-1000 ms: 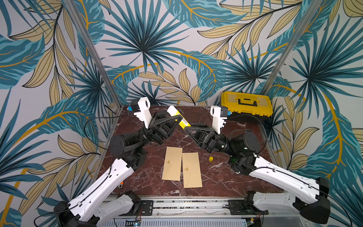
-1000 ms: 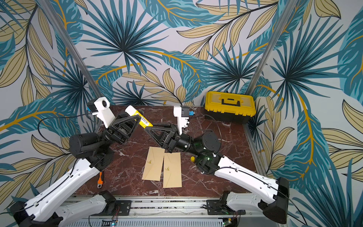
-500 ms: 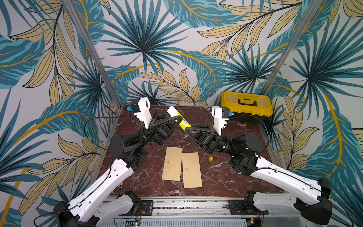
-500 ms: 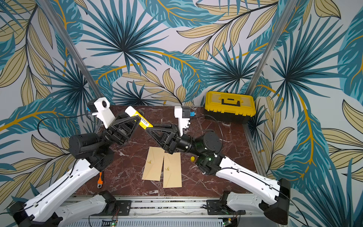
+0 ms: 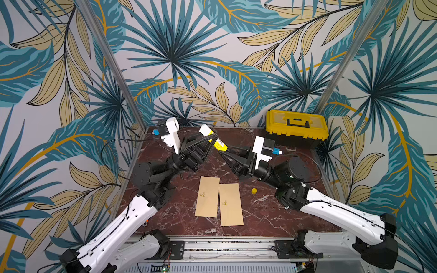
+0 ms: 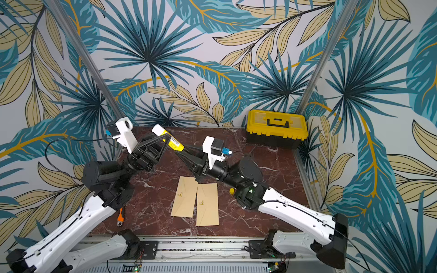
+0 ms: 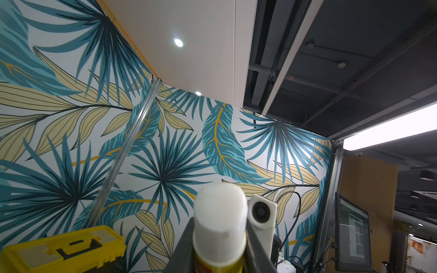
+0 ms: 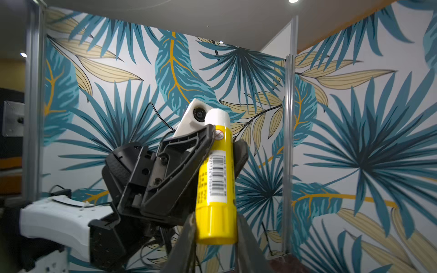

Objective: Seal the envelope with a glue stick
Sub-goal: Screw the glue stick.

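Against palm-leaf wallpaper, above a marbled table, we see the left gripper clamped on the glue stick near its white tip, holding it tilted in the air. The right gripper is closed on the stick's yellow base. Below lie two envelopes side by side, a yellow cap near their right, a toolbox in the back right corner.

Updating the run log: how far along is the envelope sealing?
Done: small yellow cap is off. In hand: left gripper and right gripper both clamp the yellow plastic glue stick, white tip bare. Left: gluing and sealing a flat tan paper envelope.
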Action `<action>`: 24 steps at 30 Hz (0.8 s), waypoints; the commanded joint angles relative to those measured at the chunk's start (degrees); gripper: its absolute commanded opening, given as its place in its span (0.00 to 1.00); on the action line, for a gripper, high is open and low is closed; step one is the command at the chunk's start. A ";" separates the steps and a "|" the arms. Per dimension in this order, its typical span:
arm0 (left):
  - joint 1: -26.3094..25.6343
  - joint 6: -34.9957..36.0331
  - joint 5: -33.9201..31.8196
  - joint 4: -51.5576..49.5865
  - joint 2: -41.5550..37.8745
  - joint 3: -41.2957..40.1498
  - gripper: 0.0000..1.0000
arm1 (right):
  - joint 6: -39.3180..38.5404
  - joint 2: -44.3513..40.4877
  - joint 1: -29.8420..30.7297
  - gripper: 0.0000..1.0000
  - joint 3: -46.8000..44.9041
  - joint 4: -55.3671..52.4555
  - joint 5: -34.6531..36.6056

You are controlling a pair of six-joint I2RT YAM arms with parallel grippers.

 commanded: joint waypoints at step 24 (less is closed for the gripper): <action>0.07 -3.28 -13.26 0.09 -4.07 -5.98 0.00 | -26.17 -1.14 3.59 0.44 -0.60 -6.40 -0.04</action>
